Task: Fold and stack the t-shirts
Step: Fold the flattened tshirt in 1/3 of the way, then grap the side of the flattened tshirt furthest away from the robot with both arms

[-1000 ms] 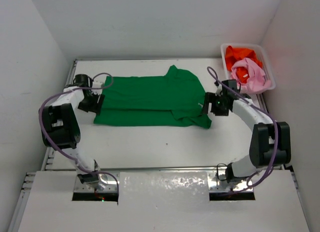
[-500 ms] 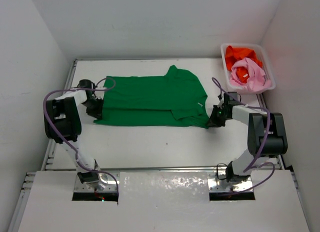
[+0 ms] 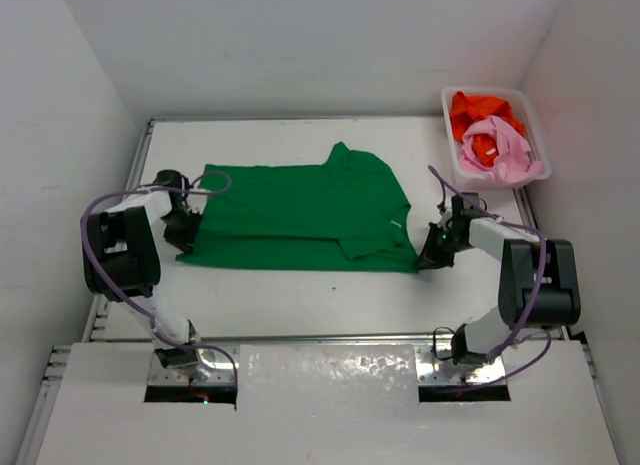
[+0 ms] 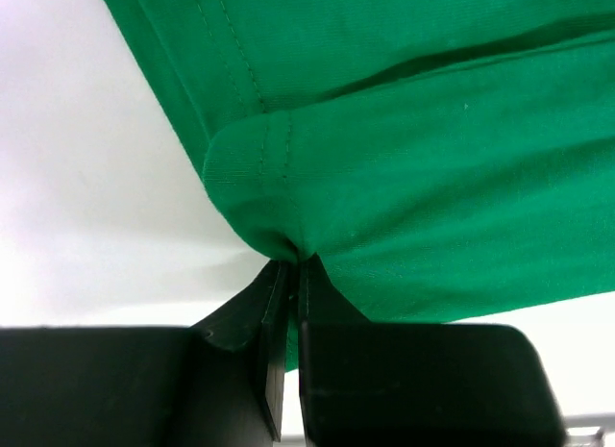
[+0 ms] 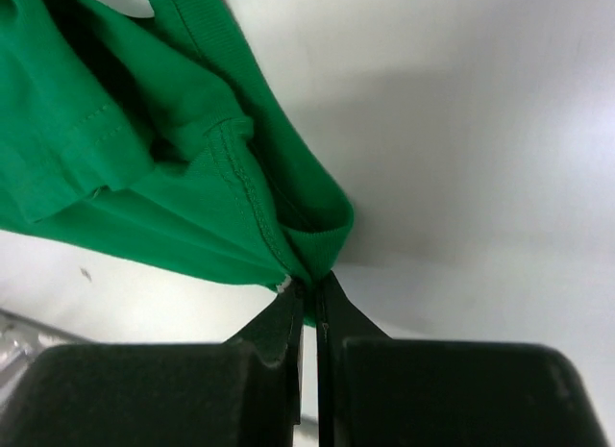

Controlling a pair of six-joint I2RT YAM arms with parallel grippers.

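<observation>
A bright green t-shirt (image 3: 300, 210) lies folded lengthwise across the middle of the table. My left gripper (image 3: 186, 244) is shut on its near left corner, the green cloth (image 4: 384, 159) bunched between the fingertips (image 4: 289, 266). My right gripper (image 3: 428, 259) is shut on the near right corner, pinching the stitched hem at its tips (image 5: 309, 284). A vivid orange t-shirt (image 3: 478, 109) and a pale pink t-shirt (image 3: 497, 148) lie crumpled in the basket.
The white lattice basket (image 3: 452, 145) stands at the back right corner. White walls close the table on the left, back and right. Bare white tabletop (image 3: 300, 295) runs between the shirt and the arm bases.
Both grippers have shut on the near corners of the green shirt and dragged its near edge toward the arm bases; the cloth has shifted a little nearer.
</observation>
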